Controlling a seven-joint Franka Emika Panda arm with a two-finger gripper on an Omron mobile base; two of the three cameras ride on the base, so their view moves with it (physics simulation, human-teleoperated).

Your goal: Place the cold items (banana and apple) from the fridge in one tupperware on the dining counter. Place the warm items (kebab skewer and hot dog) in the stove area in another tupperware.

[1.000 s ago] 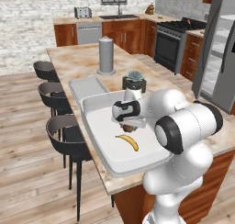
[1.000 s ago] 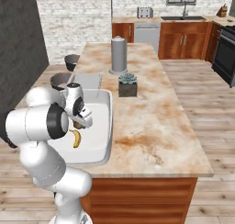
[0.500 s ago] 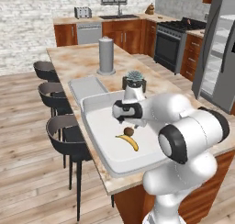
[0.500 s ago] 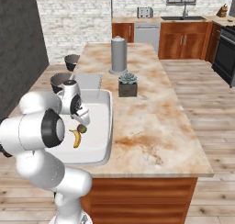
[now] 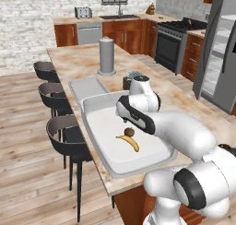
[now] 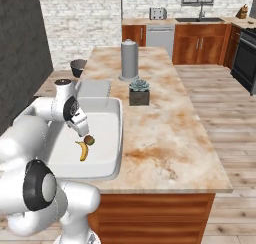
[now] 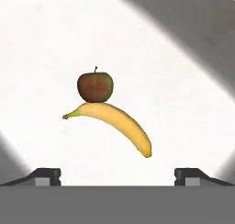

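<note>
The fingers [image 7: 117, 175] stand wide apart and hold nothing; in the hand view only their two dark tips show, one at each lower corner, the rest cut off by the edge. Between and beyond those tips lie the banana [image 7: 114, 125] and the apple [image 7: 95, 86], the apple touching the banana's curved back on the side away from the fingers. Both rest on the pale floor of the one tupperware [image 5: 102, 101], directly under the fingers. In the left base view the arm covers part of the tray's far rim, and the fingers themselves are hard to make out against the hand. The another tupperware [image 5: 87, 86] sits just beyond on the surface [image 6: 165, 123], its near end hidden behind the tray's rim.
</note>
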